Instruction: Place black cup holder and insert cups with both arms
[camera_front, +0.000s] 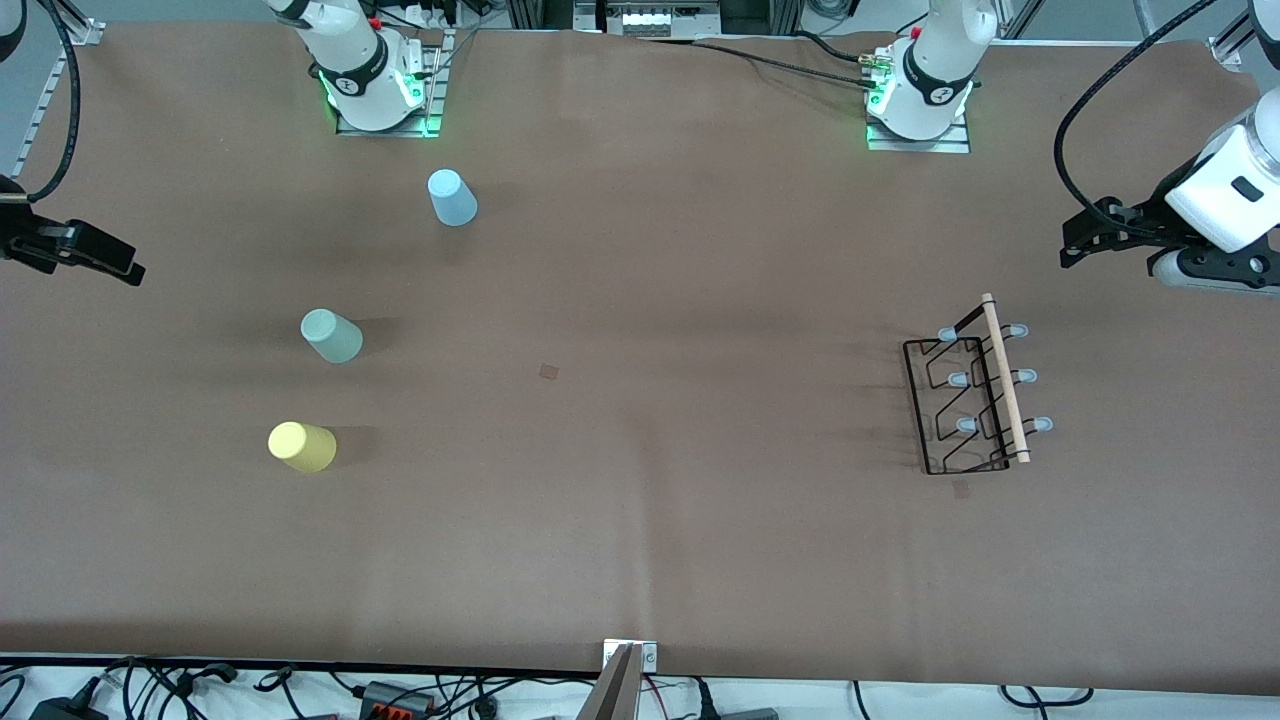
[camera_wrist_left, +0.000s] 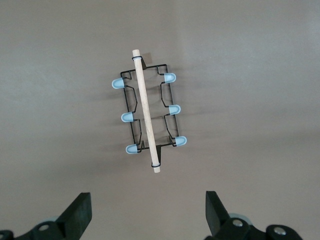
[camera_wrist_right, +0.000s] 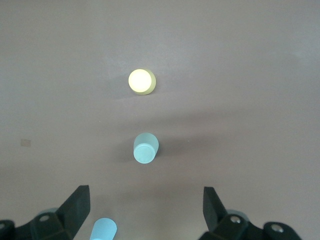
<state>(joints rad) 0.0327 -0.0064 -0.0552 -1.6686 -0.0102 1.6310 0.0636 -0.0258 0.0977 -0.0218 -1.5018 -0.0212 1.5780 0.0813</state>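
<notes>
The left gripper (camera_wrist_left: 147, 215) is hovering wide open and empty above the table (camera_front: 640, 520) at its own end, nearer than the right arm to the single black cup holder (camera_front: 975, 398), whose rod handle (camera_wrist_left: 146, 110) is lying far below its jaws. The right gripper (camera_wrist_right: 145, 212), equally open and empty, is hanging over three upside-down cups: light blue (camera_front: 452, 197), pale green (camera_front: 331, 335), yellow (camera_front: 301, 446).

Front camera high, facing robot bases, whole table (camera_front: 640, 560) in frame. Both wrist cameras look straight down from well above. Left wrist shares rack (camera_front: 975, 400) (camera_wrist_left: 149, 115) with front (right wrist shares cups (camera_front: 331, 336) (camera_wrist_right: 145, 148)).
</notes>
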